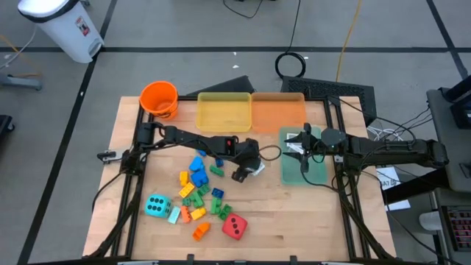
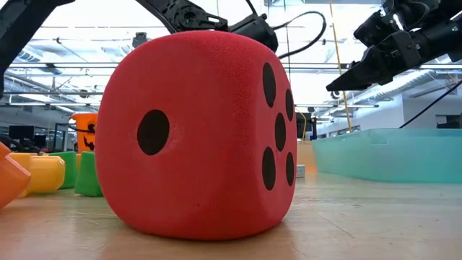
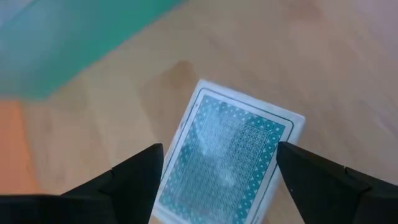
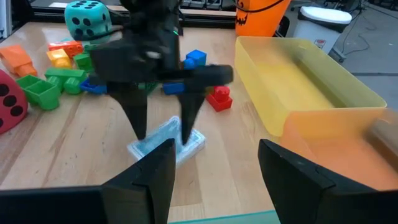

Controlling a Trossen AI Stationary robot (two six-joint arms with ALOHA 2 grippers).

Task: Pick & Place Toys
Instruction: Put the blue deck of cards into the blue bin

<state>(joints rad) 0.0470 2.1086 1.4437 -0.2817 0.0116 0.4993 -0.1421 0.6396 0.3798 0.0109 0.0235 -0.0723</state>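
left gripper (image 1: 246,171): set just above the card deck (image 3: 230,155) near the middle of the table (image 1: 309,228); its fingers (image 3: 134,177) are spread either side of the deck, not yet pressed on it.
card deck: lying flat on the bare wood, just left of the green tray (image 1: 318,173) and right of the brick pile; patterned back upward.
handling of the deck: judged light and thin, stiff as a block but apt to slide or fan apart; smooth faces likely slippery; best taken across its two long edges, low and square, so the cards stay stacked.
right gripper (image 1: 303,151): held over the green tray at the right, fingers (image 4: 152,171) parted with nothing seen between them.
other toys: bricks (image 1: 197,193) scattered on the left near part of the table; cyan die (image 1: 157,206) at the near left; red die (image 1: 235,227) nearest the front edge.
trays: yellow tray (image 1: 224,112) and orange tray (image 1: 278,110) side by side at the far edge; orange bucket (image 1: 159,99) to their left.
hidden: the deck is mostly covered by the gripper from above; the low view is filled by the red die; the deck's thickness and whether a loose card lies beneath cannot be made out.
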